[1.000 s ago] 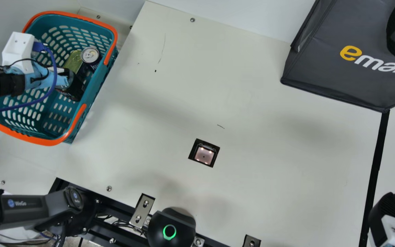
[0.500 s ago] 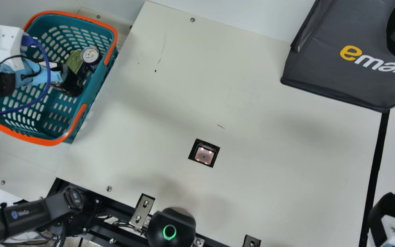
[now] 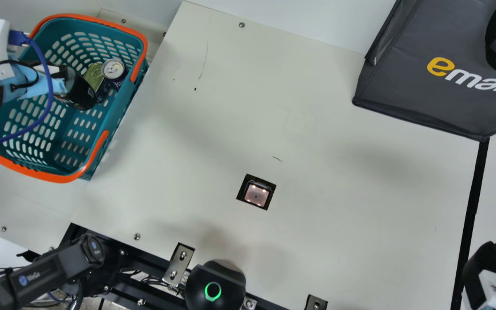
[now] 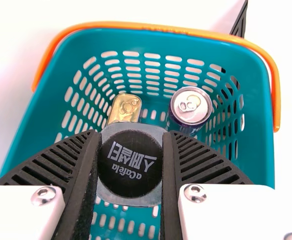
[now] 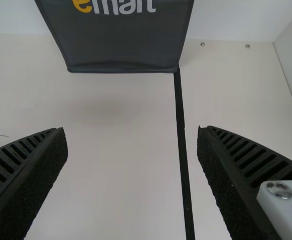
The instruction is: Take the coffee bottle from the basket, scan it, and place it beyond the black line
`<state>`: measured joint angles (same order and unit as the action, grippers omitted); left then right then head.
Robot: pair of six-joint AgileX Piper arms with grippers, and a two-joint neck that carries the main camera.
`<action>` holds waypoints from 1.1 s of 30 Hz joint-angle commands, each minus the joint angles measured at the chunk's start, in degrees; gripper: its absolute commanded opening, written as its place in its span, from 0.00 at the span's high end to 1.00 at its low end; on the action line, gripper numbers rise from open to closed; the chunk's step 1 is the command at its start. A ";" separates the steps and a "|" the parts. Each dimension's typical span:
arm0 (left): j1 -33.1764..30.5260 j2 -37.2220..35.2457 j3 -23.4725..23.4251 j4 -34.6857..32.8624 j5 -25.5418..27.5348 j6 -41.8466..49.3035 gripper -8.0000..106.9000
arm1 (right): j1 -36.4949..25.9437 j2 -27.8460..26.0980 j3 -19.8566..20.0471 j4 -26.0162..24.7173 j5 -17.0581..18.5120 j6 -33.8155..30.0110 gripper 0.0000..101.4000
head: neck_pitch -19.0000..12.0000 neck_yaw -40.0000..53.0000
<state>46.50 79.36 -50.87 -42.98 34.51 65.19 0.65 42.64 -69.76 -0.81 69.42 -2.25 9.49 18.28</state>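
Note:
In the main view my left gripper (image 3: 60, 82) is over the teal basket (image 3: 80, 129), with the dark coffee bottle (image 3: 82, 92) tilted at its fingers. The left wrist view has my left gripper (image 4: 131, 167) shut on the coffee bottle (image 4: 130, 162), its black cap between the two ribbed fingers. My right gripper (image 3: 487, 258) hangs at the main view's lower right corner, over the black line (image 3: 474, 193). In the right wrist view my right gripper (image 5: 133, 150) stands open, nothing between its fingers. The scanner (image 3: 256, 194) is set into the table.
A gold tin (image 4: 126, 107) and a dark can (image 4: 191, 106) stand in the basket beyond the bottle. A dark grey shopping bag (image 3: 437, 82) stands at the main view's upper right, by the black line's end. A blue cable (image 3: 45, 107) loops from my left wrist.
My left gripper has moved toward the main view's upper left, and the bottle has shifted with it, nearer the gold tin. My right gripper has stayed still.

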 commanded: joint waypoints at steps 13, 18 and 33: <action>0.16 -4.73 -3.91 2.87 5.28 -5.36 0.84 | 0.00 0.00 0.00 0.00 0.00 0.00 0.10 | -1.57 0.14; 0.41 -6.60 -5.24 3.09 7.42 -6.19 0.84 | 0.00 0.00 0.00 0.00 0.00 0.00 0.10 | -1.57 0.14; 1.38 -11.38 -9.62 0.87 14.74 -5.76 0.84 | 0.00 0.00 0.00 0.00 0.00 0.00 0.10 | -1.57 0.14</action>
<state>47.91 68.18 -60.35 -41.99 48.79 59.32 0.65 42.64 -69.76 -0.81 69.42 -2.25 9.49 18.28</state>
